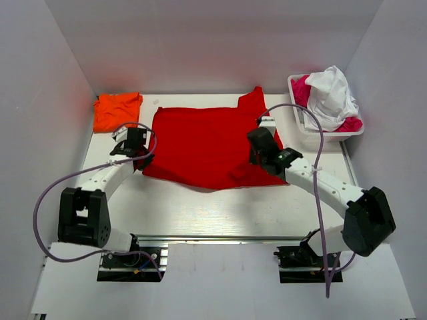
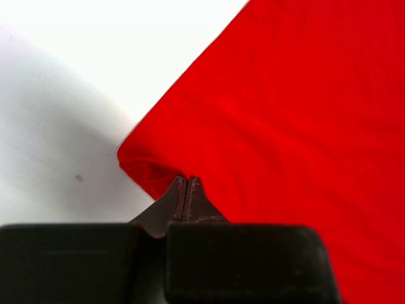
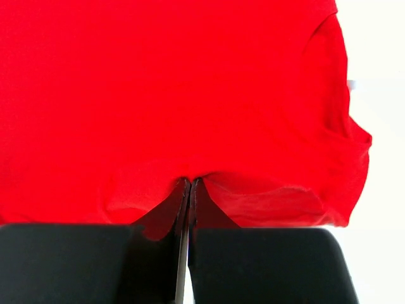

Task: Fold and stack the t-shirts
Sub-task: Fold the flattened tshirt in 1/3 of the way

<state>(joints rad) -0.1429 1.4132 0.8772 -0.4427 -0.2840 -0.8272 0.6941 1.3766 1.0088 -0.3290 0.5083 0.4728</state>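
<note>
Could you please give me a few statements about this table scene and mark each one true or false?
1. The left gripper and the right gripper are both shut on the red t-shirt. True.
2. The orange t-shirt lies on top of the red t-shirt. False: it lies apart from it, at the far left corner of the table.
3. The bin at the far right holds white cloth and pink cloth. True.
4. The red t-shirt is folded into a small neat square. False: it lies mostly spread out across the table.
</note>
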